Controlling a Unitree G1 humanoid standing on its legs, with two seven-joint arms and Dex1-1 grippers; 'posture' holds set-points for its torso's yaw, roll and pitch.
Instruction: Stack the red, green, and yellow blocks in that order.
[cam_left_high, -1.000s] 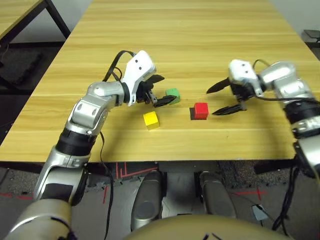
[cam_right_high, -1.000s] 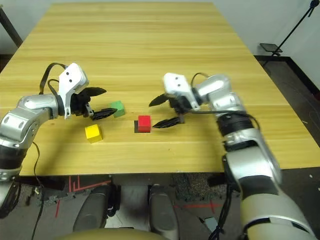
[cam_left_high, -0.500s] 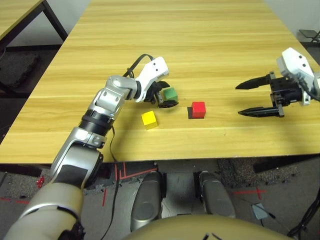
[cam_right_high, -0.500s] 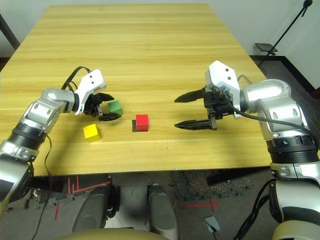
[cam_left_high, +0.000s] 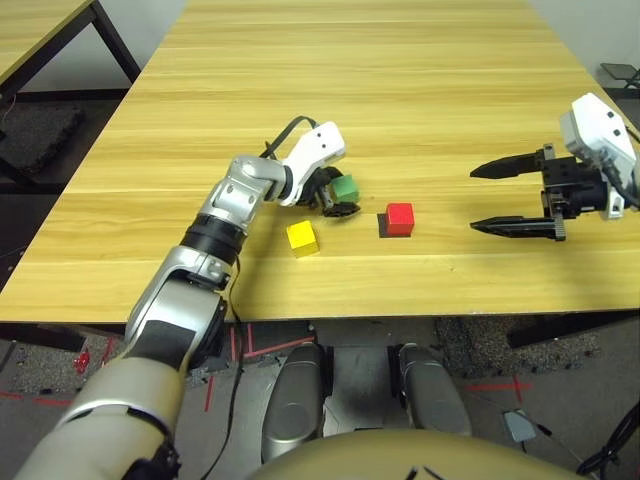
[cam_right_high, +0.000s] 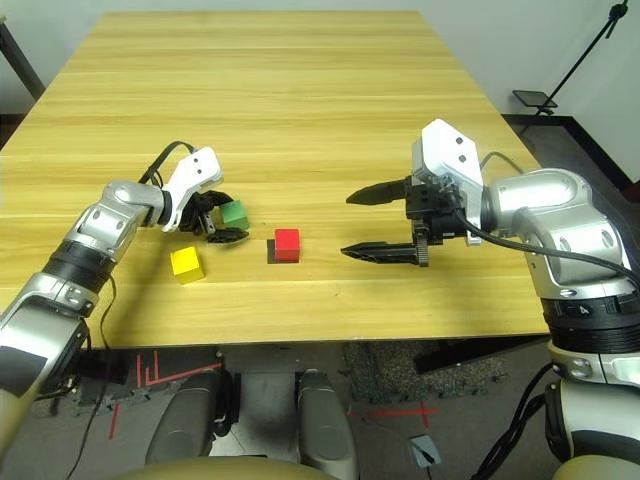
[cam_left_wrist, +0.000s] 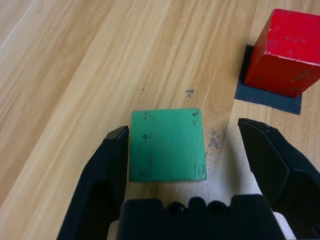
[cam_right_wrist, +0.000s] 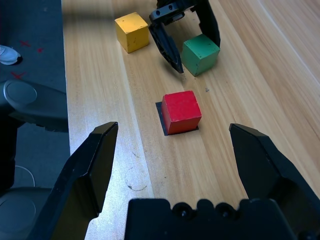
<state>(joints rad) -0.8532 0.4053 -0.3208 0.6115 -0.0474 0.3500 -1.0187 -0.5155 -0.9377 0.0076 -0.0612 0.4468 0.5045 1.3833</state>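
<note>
Left hand (cam_left_wrist: 182, 150) straddles the green block (cam_left_wrist: 168, 145), not yet clenched; centre it, then close squarely; right hand (cam_right_high: 385, 224) gapes released.

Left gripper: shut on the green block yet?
Not yet: the left gripper brackets the green block; one finger is alongside it, the other stands off.
</note>
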